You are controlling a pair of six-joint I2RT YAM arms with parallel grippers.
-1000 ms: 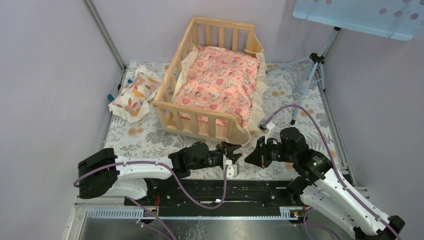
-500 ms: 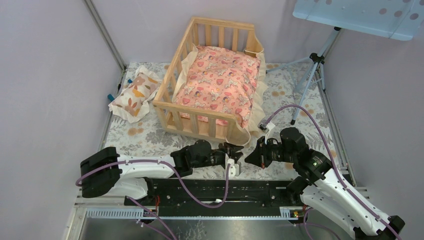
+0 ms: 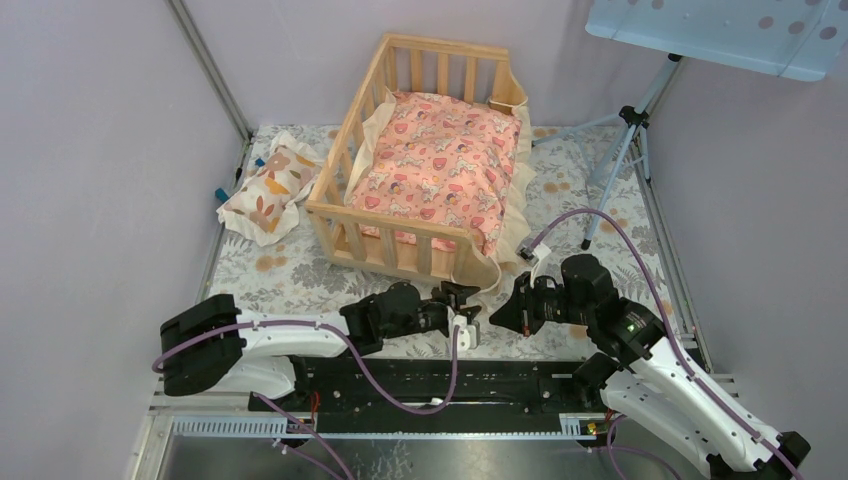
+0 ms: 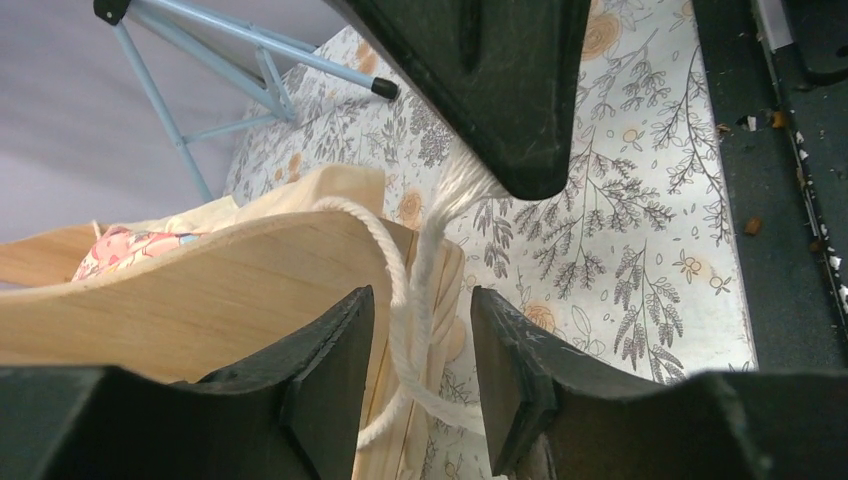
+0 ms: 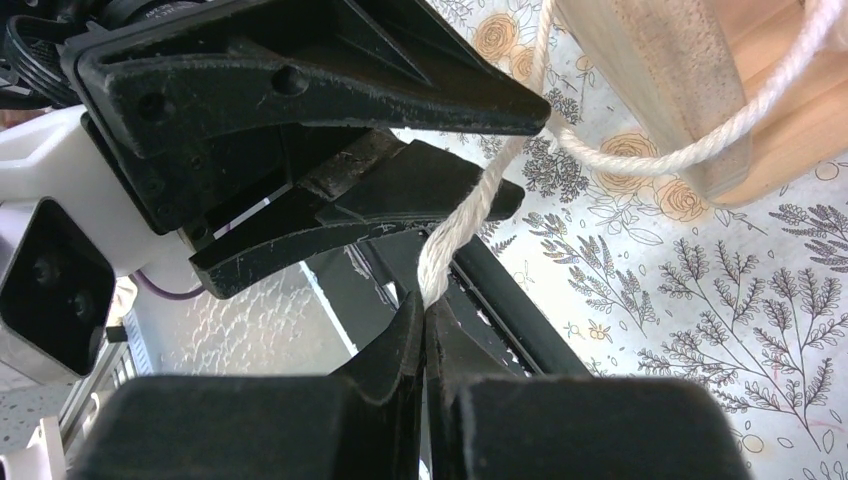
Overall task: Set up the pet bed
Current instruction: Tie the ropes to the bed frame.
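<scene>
The pet bed [image 3: 395, 245] is a light wood slatted frame on the floral mat, with a pink ruffled cushion [image 3: 440, 160] lying inside. A white cord [image 5: 470, 215] loops round the bed's near right corner post [image 5: 660, 80]. My right gripper [image 5: 427, 305] is shut on the cord's frayed end, just in front of that corner [image 3: 497, 312]. My left gripper [image 4: 422, 295] [image 3: 468, 300] is open, its fingers either side of the cord strands [image 4: 405, 260] by the wooden rail [image 4: 200, 290], tip to tip with the right gripper.
A small cream pillow with orange leaf prints [image 3: 265, 190] lies left of the bed. A blue tripod [image 3: 625, 150] and blue board [image 3: 720, 30] stand at the back right. Purple walls enclose the floral mat [image 3: 290, 275]. A black rail [image 3: 450, 375] runs along the near edge.
My left gripper has crept slightly toward the bed's corner. The right gripper keeps its hold on the cord and has barely moved.
</scene>
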